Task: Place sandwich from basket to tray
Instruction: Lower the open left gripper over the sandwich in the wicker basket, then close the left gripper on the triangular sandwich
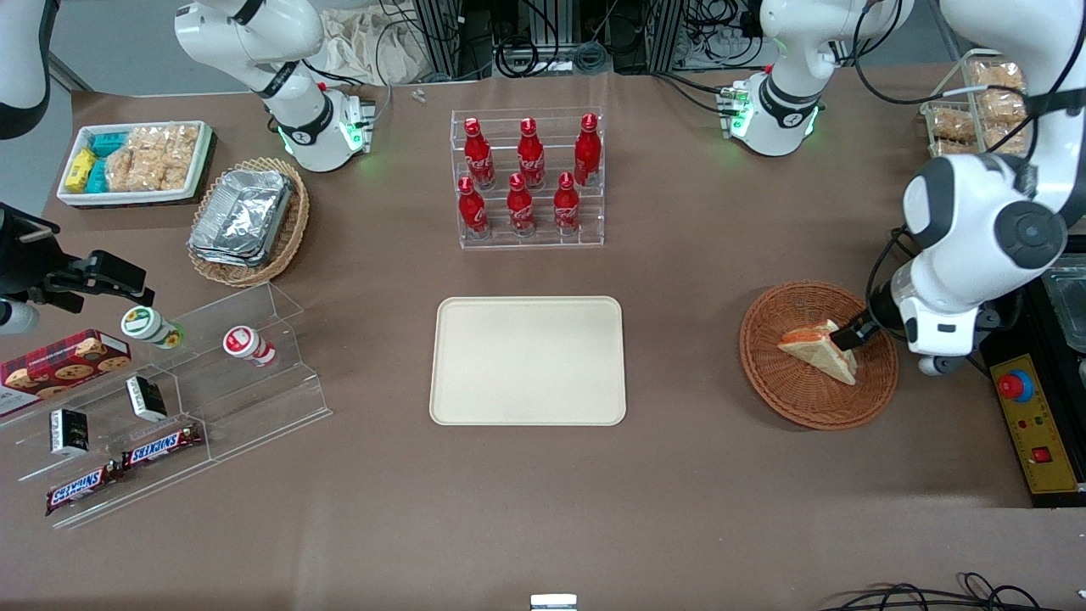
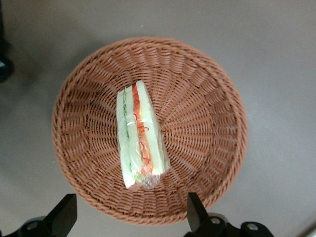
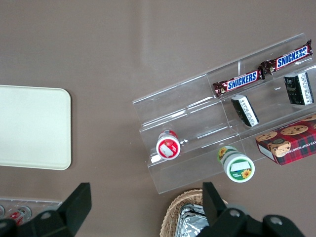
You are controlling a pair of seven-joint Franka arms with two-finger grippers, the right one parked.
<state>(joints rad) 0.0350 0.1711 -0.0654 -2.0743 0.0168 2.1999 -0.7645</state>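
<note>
Brown paper-like cover over the whole bench [image 1: 679, 280]. Cream-beige tray [image 1: 528, 361], flat and low-rimmed, taken here as the landmark, lying near the bench's middle. Reddish-brown woven basket [image 1: 797, 399] well apart from the tray, toward the working arm's end of the bench, at about the same nearness to the front camera. Clear stepped rack of six red bottles [image 1: 528, 178] farther from the front camera than the tray. Clear tiered display stand [image 1: 195, 399] toward the parked arm's end from the tray, carrying two Snickers bars [image 1: 127, 467], small dark packets and two round tubs. Tan wicker basket of foil containers [image 1: 246, 222] and white tray of snack packets [image 1: 136, 161] also toward the parked arm's end from the tray, farther from the front camera.

Sandwich [image 2: 139, 133] lying in the basket near its centre, wrapped in clear film, red-orange and green layers showing between pale bread; well apart from the tray. Tool [image 2: 129, 217] hanging above the basket, just beside the sandwich's end, fingers spread wide and clamped on nothing. One black fingertip [image 1: 848, 336] seen from the front at the sandwich's edge; contact not clear.
</note>
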